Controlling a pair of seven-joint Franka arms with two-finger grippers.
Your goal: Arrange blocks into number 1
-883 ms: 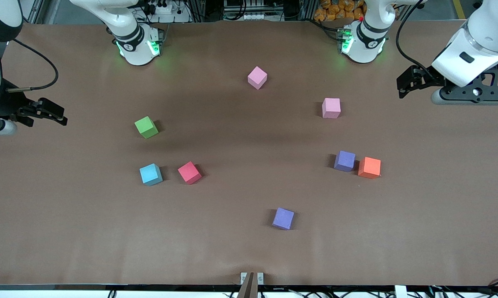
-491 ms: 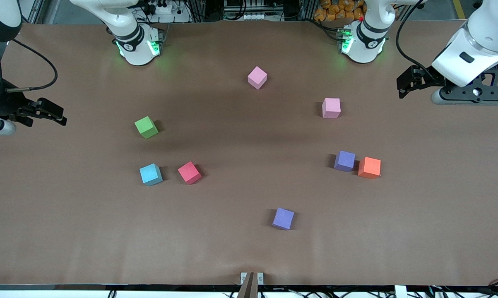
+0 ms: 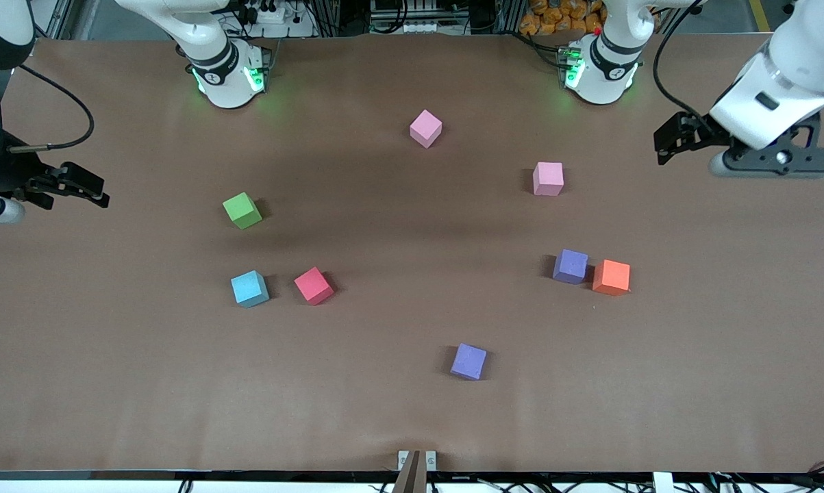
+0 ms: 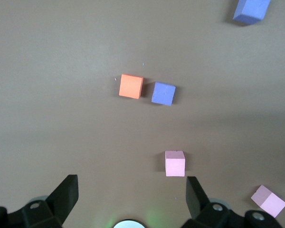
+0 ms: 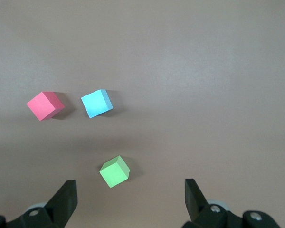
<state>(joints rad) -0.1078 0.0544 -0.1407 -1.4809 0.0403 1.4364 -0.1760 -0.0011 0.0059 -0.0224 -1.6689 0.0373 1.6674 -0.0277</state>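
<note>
Blocks lie scattered and none is placed yet, so the step in hand looks like a first approach. Eight sit flat on the brown counter (image 3: 412, 418): a pink block (image 3: 425, 128) farthest from the front camera, a second pink block (image 3: 548, 179) toward the left arm's end, a purple block (image 3: 570, 266) just beside the orange block (image 3: 611, 276), another purple block (image 3: 468, 361) nearest the camera, and toward the right arm's end the green block (image 3: 242, 209), light blue block (image 3: 249, 288) and red block (image 3: 314, 285).

The left pincer (image 3: 665, 140) hangs over the counter's edge at the left arm's end, released and empty; its wrist view shows both fingers (image 4: 66, 192) spread wide above the second pink block (image 4: 175, 163). The right pincer (image 3: 86, 186) hangs at the right arm's end, likewise released and empty, with the green block (image 5: 115, 171) between its fingers in its wrist view.

To do this well, I judge each arm should take the block closest to it and build a straight column in the middle of the counter. Several cubes sit turned at an angle, so the wrist should be rotated to meet two flat faces squarely. The purple and orange pair sit so close that a finger may not fit between them; grip across the free faces instead.

The cubes are matte, sharp-edged and equal in size, probably foam. The counter's covering looks like smooth paper.
</note>
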